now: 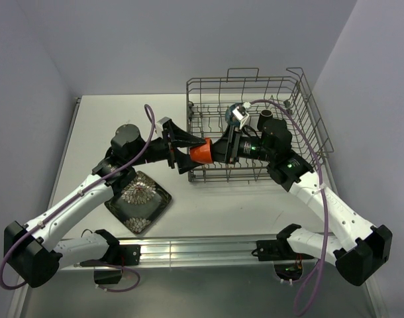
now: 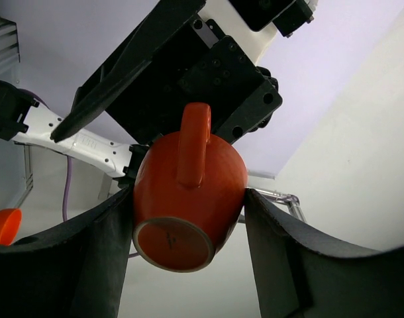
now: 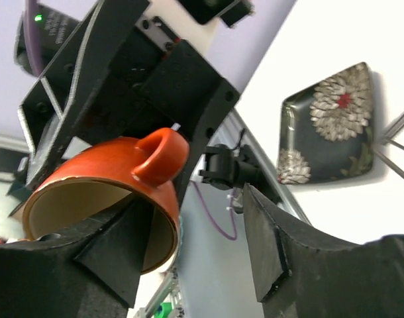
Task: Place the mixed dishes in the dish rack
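Small orange cup (image 1: 202, 153) (one) clamped in left gripper (image 2: 189, 212); right gripper (image 3: 195, 218) fingers apart

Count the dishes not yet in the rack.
2: the square plate on the table, near left, and the orange cup in the left gripper, raised beside the rack.

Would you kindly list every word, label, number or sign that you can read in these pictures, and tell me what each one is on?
No text can be read in any view.
Faint dark mark on the underside of the orange cup, left wrist view: too small and blurred to read.
Square plate: flower and leaf pattern only, no lettering.
Rack: bare wire, no label visible.
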### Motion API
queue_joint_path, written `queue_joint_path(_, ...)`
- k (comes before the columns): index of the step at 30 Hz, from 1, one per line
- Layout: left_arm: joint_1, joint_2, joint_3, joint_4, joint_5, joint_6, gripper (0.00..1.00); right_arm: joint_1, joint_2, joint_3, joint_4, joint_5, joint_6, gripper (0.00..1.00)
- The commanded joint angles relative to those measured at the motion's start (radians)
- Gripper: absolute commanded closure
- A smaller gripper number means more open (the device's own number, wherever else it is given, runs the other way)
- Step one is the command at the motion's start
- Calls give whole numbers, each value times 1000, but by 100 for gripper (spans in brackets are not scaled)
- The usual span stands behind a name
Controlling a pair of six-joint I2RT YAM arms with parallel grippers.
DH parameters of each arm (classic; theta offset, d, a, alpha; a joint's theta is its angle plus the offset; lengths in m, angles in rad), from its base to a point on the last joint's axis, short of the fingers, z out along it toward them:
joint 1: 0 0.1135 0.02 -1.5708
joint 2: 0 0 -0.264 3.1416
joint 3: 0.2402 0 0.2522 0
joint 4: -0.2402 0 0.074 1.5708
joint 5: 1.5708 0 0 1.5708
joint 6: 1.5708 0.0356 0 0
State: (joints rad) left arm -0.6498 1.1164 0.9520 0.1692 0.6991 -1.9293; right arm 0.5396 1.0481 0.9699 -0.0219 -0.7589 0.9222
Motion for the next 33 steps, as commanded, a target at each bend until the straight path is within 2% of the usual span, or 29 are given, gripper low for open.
queue_joint_path(1,7,-20,17,60,-13,33,100,-13,-34,62,-79,50,-74,36)
queue_joint_path(4,35,-1,54,-20,-1,114,100,-62,-75,78,-174,101,-109,36)
queue_joint_path(9,88,95,246,-367,-13,370,100,-266,-166,115,-335,125,-196,36)
queue_joint_path(12,99,169,346,-508,-49,504,100,-357,-183,174,-560,187,-294,36)
queue_joint_path(18,99,347,546,-730,-186,754,100,-375,-158,300,-823,349,-433,37)
queue_joint_path(24,78,521,747,-908,-360,949,100,-375,-210,253,-843,326,-436,37)
queue_joint_path(33,-5,756,1019,-1115,-558,1099,100,-375,-235,208,-874,336,-454,38)
